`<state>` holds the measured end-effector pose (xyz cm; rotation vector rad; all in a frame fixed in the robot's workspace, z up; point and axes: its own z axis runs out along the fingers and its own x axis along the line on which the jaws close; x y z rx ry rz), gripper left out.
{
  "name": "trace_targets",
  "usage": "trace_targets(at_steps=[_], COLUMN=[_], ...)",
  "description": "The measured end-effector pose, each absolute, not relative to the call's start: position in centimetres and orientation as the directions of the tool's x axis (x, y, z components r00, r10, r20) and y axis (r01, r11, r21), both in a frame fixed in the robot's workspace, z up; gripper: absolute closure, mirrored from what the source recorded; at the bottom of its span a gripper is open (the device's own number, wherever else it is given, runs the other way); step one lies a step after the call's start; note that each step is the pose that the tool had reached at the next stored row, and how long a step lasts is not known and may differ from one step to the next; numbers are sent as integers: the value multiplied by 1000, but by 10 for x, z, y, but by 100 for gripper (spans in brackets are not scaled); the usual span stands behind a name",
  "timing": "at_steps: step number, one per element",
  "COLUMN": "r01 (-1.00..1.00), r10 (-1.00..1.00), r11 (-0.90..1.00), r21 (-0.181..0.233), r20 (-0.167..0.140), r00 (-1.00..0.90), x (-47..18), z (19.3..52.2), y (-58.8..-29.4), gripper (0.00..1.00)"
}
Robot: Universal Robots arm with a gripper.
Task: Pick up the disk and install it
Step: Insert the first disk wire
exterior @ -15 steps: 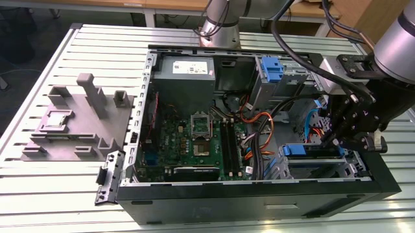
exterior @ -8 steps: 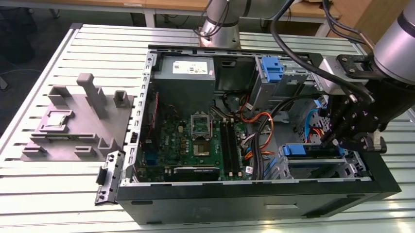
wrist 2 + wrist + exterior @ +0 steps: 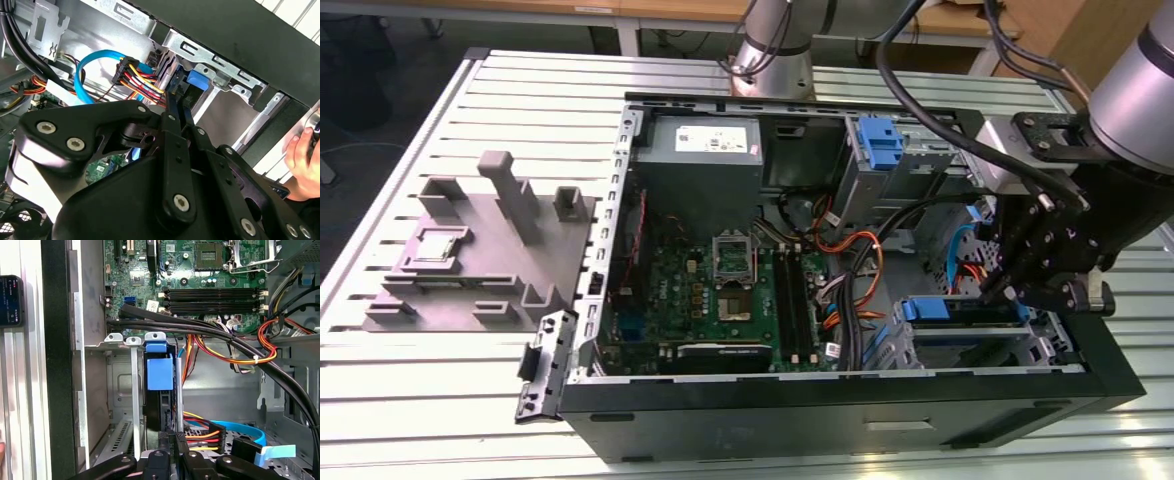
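- The gripper (image 3: 1014,290) is hanging at the right of the exterior view, its narrow fingers (image 3: 172,115) sitting closed on the disk (image 3: 160,390).
- The disk is standing on edge in the drive cage (image 3: 961,335), at the lower right of the open computer case (image 3: 854,400), blue rail upward.
- The motherboard (image 3: 720,290) is lying mid-frame.
- A grey fixture (image 3: 474,250) is resting on the bench (image 3: 400,390), left.
- A person's hand (image 3: 302,160) is showing at the right edge of the second wrist view.

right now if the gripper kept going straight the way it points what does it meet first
Most likely the disk: the gripper points along it, into the drive bay of the open computer case. Depth is unclear, so contact may already exist.
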<state>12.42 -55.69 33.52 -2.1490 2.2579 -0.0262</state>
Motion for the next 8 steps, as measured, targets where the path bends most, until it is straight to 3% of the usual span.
trace_targets(at_steps=[8], r01=[-998], r10=[-998], r11=[59], r21=[-29], r20=[-6], r00=[-59], x=[124], z=[336], y=[-556], gripper=[84])
